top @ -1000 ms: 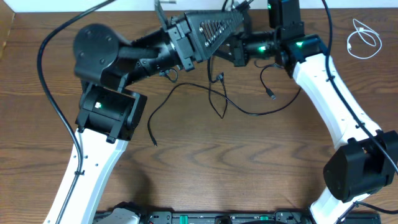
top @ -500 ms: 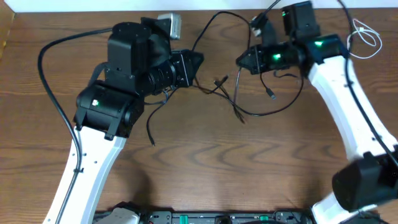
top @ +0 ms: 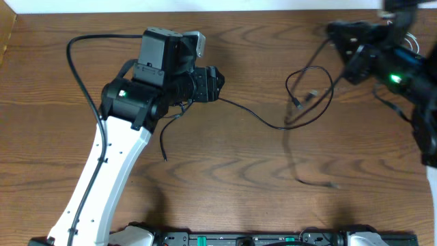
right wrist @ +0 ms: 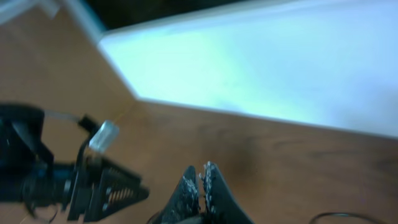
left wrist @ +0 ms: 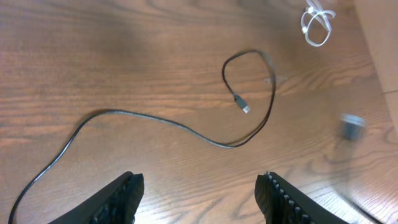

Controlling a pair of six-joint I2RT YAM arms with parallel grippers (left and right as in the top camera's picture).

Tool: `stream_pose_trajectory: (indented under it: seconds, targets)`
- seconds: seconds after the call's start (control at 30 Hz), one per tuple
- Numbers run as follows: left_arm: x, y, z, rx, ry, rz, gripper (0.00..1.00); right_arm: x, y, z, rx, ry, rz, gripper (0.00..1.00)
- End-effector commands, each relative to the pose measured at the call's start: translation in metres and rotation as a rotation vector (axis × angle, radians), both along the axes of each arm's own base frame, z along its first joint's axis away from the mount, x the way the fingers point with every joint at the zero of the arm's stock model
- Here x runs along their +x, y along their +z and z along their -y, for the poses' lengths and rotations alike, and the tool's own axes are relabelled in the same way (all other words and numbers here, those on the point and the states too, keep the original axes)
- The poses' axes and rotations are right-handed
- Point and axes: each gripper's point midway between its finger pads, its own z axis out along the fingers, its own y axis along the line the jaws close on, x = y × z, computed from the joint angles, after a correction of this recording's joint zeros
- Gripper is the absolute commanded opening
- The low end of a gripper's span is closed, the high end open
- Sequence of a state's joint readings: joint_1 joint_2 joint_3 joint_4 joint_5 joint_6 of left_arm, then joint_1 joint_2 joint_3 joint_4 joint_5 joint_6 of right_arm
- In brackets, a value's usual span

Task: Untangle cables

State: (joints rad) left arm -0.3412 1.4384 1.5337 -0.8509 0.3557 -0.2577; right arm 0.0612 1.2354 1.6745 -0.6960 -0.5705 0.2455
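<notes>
Step in hand, by judgement: pulling the two black cables apart. The left hand [left wrist: 199, 186] is released and empty. The looped black cable [left wrist: 163, 122] lies on the bench [left wrist: 93, 56] just above its fingers, running from lower left to a loop at upper centre. The second black cable [top: 311, 180] shows blurred at lower right of the left wrist view. The white cable [left wrist: 316, 26] lies at upper right. The right hand [right wrist: 200, 185] is clenched; a cable between its fingers cannot be confirmed. The next move calls for lowering the left hand onto the near run.

One black cable [left wrist: 161, 121] snakes flat over the counter [left wrist: 124, 50], ending in an open loop around its plug [left wrist: 242, 107]; white cable [left wrist: 317, 25] bunched beyond the loop; second black cable [top: 315, 182] blurred, apart.
</notes>
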Motion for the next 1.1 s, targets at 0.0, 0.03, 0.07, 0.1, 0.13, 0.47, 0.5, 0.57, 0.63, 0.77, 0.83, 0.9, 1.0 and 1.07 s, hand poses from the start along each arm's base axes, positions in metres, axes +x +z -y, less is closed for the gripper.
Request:
stream_pose_trajectory:
  seconds: [0.0, 0.03, 0.07, 0.1, 0.13, 0.47, 0.5, 0.57, 0.63, 0.77, 0.83, 0.9, 1.0, 1.07]
  targets:
    - [0.007, -0.013, -0.002, 0.034, -0.003, -0.025, 0.63, 0.000, 0.021, 0.046, 0.002, -0.207, 0.063, 0.01]
    - [0.008, -0.017, -0.001, 0.038, -0.003, -0.036, 0.63, 0.002, 0.026, 0.058, -0.002, -0.253, 0.082, 0.01]
    - [0.008, -0.019, -0.001, 0.040, -0.003, -0.042, 0.63, 0.003, 0.030, 0.072, -0.006, -0.305, 0.102, 0.01]
    - [0.008, -0.021, -0.001, 0.042, -0.003, -0.050, 0.63, 0.005, 0.032, 0.083, -0.010, -0.349, 0.110, 0.01]
    - [0.009, -0.023, -0.001, 0.044, -0.003, -0.052, 0.63, 0.008, 0.034, 0.097, -0.008, -0.405, 0.115, 0.01]
    - [0.009, -0.023, -0.001, 0.044, -0.004, -0.053, 0.63, 0.054, 0.000, 0.243, -0.046, -0.860, 0.050, 0.01]
    - [0.009, -0.023, -0.001, 0.043, -0.004, -0.053, 0.63, 0.063, -0.009, 0.257, -0.052, -0.885, 0.035, 0.01]
    - [0.009, -0.023, 0.000, 0.043, -0.006, -0.053, 0.63, 0.075, -0.022, 0.277, -0.054, -0.917, 0.015, 0.01]
    - [0.008, -0.023, 0.001, 0.040, -0.009, -0.054, 0.63, 0.087, -0.040, 0.305, -0.056, -0.965, -0.014, 0.01]
    - [0.008, -0.023, 0.001, 0.040, -0.008, -0.054, 0.63, 0.105, -0.086, 0.372, -0.092, -1.149, -0.082, 0.01]
    - [0.008, -0.023, 0.001, 0.040, -0.008, -0.054, 0.64, 0.096, -0.107, 0.405, -0.136, -1.300, -0.132, 0.01]
    - [0.008, -0.023, 0.001, 0.040, -0.008, -0.054, 0.63, 0.083, -0.129, 0.442, -0.195, -1.475, -0.182, 0.01]
    - [0.008, -0.023, 0.001, 0.040, -0.008, -0.054, 0.63, 0.075, -0.152, 0.470, -0.221, -1.561, -0.226, 0.01]
    - [0.008, -0.023, 0.001, 0.040, -0.008, -0.054, 0.63, 0.072, -0.173, 0.488, -0.220, -1.579, -0.265, 0.01]
